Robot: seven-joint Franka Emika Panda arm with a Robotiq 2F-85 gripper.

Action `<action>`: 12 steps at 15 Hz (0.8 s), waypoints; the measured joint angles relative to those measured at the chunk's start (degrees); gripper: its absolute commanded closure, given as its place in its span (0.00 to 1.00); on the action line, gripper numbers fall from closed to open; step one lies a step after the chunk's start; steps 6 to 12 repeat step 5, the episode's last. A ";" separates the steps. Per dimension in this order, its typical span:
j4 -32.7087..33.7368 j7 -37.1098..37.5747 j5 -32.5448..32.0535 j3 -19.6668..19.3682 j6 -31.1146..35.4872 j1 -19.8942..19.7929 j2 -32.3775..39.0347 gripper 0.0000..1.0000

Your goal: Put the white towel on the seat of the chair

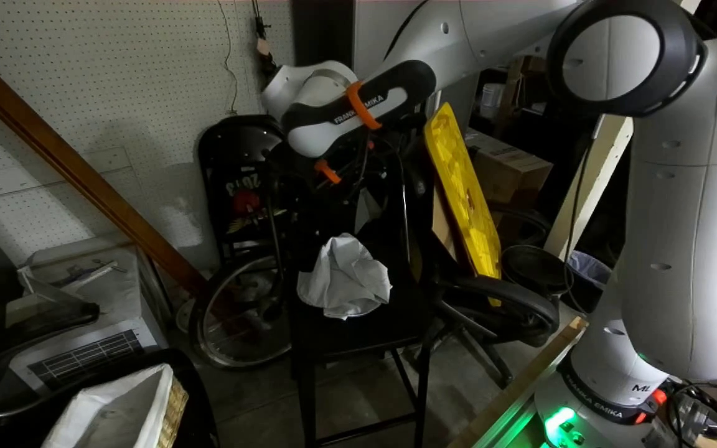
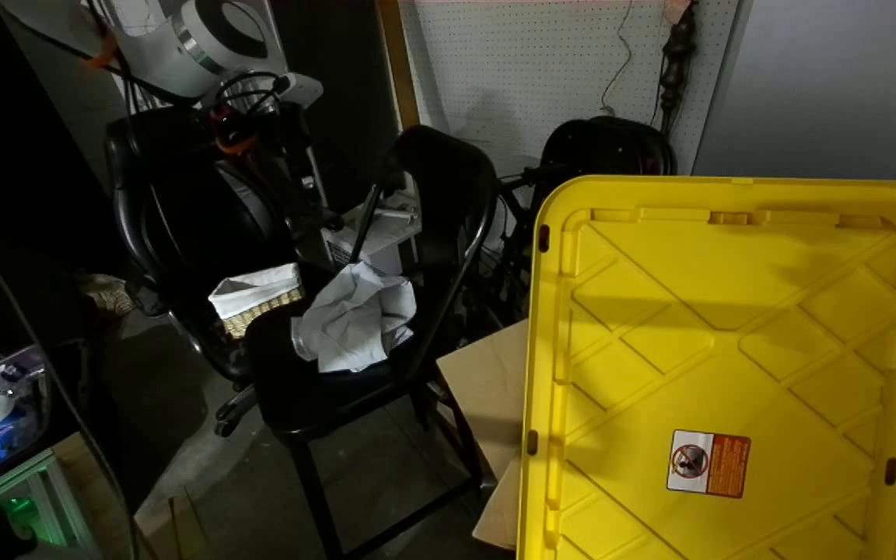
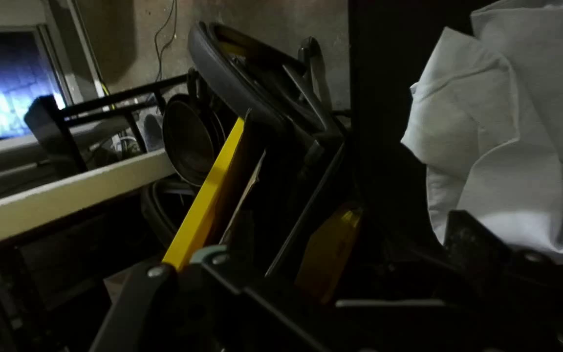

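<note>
The white towel (image 1: pixel 346 280) lies crumpled in a loose heap on the dark seat of the black chair (image 1: pixel 365 339). In an exterior view the towel (image 2: pixel 358 319) sits toward the back of the seat, and the chair (image 2: pixel 296 400) stands upright. In the wrist view the towel (image 3: pixel 506 137) fills the right side, partly behind one finger. My gripper (image 3: pixel 352 215) is open, its two dark fingers wide apart with no cloth between them. In an exterior view the gripper (image 2: pixel 316 206) hangs above the towel, apart from it; its fingertips are hard to make out against the dark background.
A yellow board (image 1: pixel 464 193) leans beside the chair and stands large in an exterior view (image 2: pixel 728 350). A black office chair (image 2: pixel 191 210) holds a lined wicker basket (image 2: pixel 261 307). A bicycle wheel (image 1: pixel 209 330) and a wooden beam (image 1: pixel 84 168) are near the wall.
</note>
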 measured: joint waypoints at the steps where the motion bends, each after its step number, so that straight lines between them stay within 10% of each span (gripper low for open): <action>1: -1.62 -2.78 -1.15 0.30 1.08 -0.81 -1.53 0.00; 12: -7.41 -9.54 -5.54 1.16 3.73 -2.65 -5.96 0.00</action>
